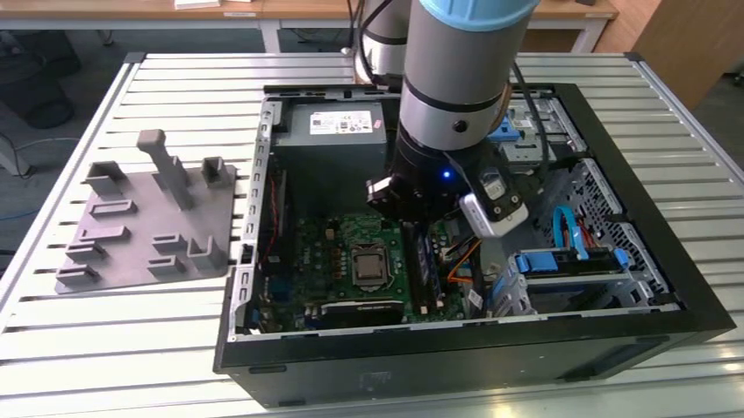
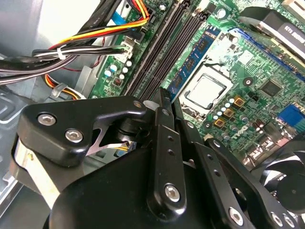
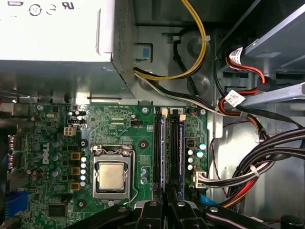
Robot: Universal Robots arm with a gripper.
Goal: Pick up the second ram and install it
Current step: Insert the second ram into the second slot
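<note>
The arm [image 1: 459,96] reaches down into the open computer case [image 1: 651,322], and its gripper [image 3: 165,211] hangs low over the motherboard [image 3: 52,143], just beside the CPU socket [image 3: 110,176] on the side where the memory slots [image 3: 156,143] run. The gripper is shut, but whether it has hold of anything thin, I cannot tell.

The second ram [image 3: 163,143], a thin blue-green stick, stands on edge in a slot beside the CPU socket, with 1 black rail between it and the socket. In the first wrist view it runs straight toward the middle of the gripper, and its near end passes under the black gripper body. In the second wrist view the same stick [image 2: 200,52] lies alongside the socket [image 2: 205,90].

Farther from the CPU socket, 1 black rail beyond that stick, another blue stick [image 3: 181,148] sits in its slot. Beyond it, still farther from the socket, are bundled cables [image 3: 267,152]. The grey tray [image 1: 139,218] with upright blocks rests outside the case, well apart from the socket, toward the exterior view's left.
</note>
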